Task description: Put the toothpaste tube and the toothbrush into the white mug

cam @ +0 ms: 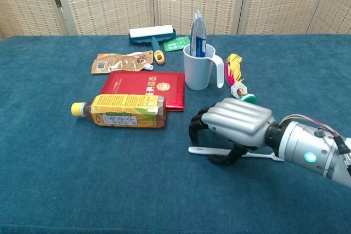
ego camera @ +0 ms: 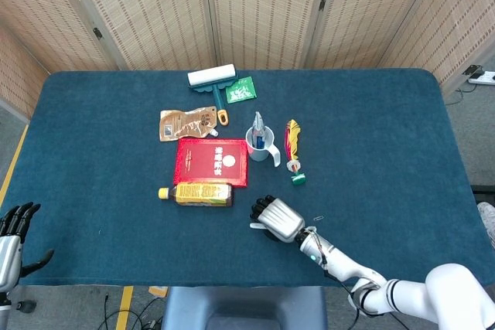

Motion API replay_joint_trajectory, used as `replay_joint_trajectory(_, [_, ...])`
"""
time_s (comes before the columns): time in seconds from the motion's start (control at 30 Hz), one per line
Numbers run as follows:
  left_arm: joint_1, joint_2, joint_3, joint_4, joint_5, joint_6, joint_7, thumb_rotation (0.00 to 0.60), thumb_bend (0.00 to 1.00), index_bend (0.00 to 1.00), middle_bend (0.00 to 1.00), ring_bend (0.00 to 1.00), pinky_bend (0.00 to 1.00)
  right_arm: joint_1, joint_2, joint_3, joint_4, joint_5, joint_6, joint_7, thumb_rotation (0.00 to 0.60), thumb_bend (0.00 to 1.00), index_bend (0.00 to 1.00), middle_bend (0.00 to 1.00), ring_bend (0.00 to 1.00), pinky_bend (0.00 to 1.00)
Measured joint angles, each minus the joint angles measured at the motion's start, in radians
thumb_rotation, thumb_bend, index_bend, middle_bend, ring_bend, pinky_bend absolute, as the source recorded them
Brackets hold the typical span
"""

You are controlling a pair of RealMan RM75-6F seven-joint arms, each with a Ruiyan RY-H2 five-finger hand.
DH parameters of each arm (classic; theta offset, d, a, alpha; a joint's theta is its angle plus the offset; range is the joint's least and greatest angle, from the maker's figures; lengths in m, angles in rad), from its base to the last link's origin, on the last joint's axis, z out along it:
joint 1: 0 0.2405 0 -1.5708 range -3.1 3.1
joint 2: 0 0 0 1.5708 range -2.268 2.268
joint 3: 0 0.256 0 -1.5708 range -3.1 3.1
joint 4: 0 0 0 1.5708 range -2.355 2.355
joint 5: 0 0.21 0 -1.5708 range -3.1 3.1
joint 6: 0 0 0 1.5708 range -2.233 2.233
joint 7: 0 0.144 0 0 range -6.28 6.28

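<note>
- Labels: bottle carries a yellow label and red book a gold emblem; the writing on both is unreadable.
- Mug: white, upright, holds the toothpaste tube.
- Toothbrush: flat on the bench, under the right hand.
- Right fingers: curled over the toothbrush; grip cannot be told.
- Left hand: fingers spread, holding nothing.

On the blue worktop we count one white mug with one toothpaste tube standing in it, one toothbrush, one red booklet, one yellow-labelled drink bottle, one lint roller, one green sachet, one brown pouch, and one multicoloured feathered toy. We see two robot hands: the right and the left.
</note>
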Motion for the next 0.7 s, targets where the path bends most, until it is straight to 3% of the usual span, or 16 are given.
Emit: replay_joint_trajectory(0.7, [0.003, -0.004, -0.003, 0.01, 0.004, 0.003, -0.01, 0.6, 0.24, 0.15, 0.15, 0.12, 0.2, -0.016, -0.005, -0.004, 0.012, -0.029, 0.069, 0.046, 0.6, 0.34, 0.61, 0.36, 0.24, 0.31])
